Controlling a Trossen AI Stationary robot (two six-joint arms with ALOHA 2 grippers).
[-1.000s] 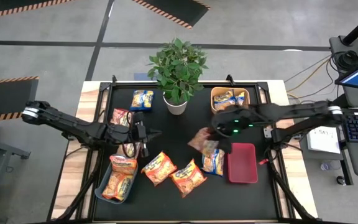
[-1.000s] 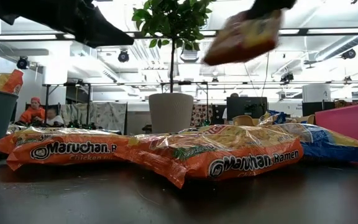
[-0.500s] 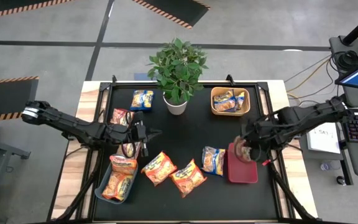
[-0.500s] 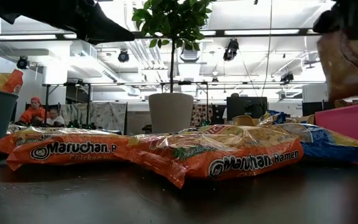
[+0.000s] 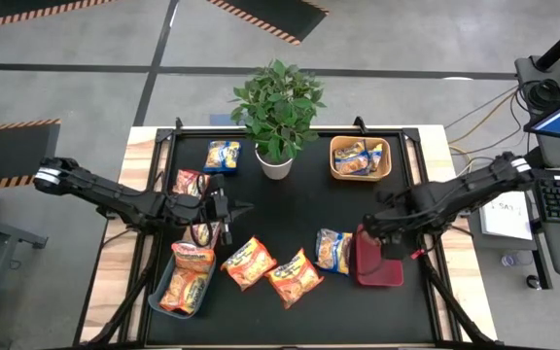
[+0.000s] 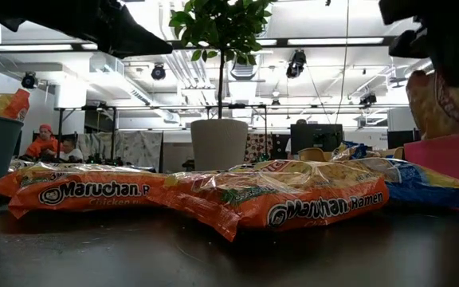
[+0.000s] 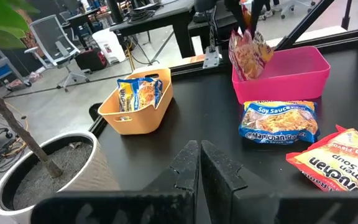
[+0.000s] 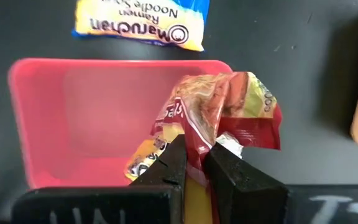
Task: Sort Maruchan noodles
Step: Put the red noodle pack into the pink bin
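My right gripper (image 8: 194, 155) points down over the red bin (image 5: 382, 270) near the table's right edge, shut on a red-pink Maruchan packet (image 8: 225, 109). The left wrist view shows this packet (image 7: 248, 53) dangling at the bin's rim (image 7: 291, 65). My left gripper (image 5: 248, 207) hovers shut and empty left of centre. Two orange packets (image 5: 248, 261) (image 5: 295, 277) and a blue-and-yellow one (image 5: 333, 250) lie flat on the black table top. My right gripper pinches a gathered edge of the packet's wrapper (image 8: 199, 138) between its two fingers, coming from above and pointing down. The packet hangs crumpled below the fingers, over the red bin; whether its lower end touches the bin's floor I cannot tell.
An orange bin (image 5: 360, 157) with blue packets stands at the far right. A potted plant (image 5: 278, 107) is at the far middle. A grey-blue bin (image 5: 166, 297) with orange packets sits near left. A blue packet (image 5: 222, 154) and a red one (image 5: 190, 182) lie far left.
My right gripper has carried the red-pink packet from the table's middle toward the right edge, tipped over until it points down, and sunk over the red bin. The packet has swung from hanging out sideways to dangling at the bin.
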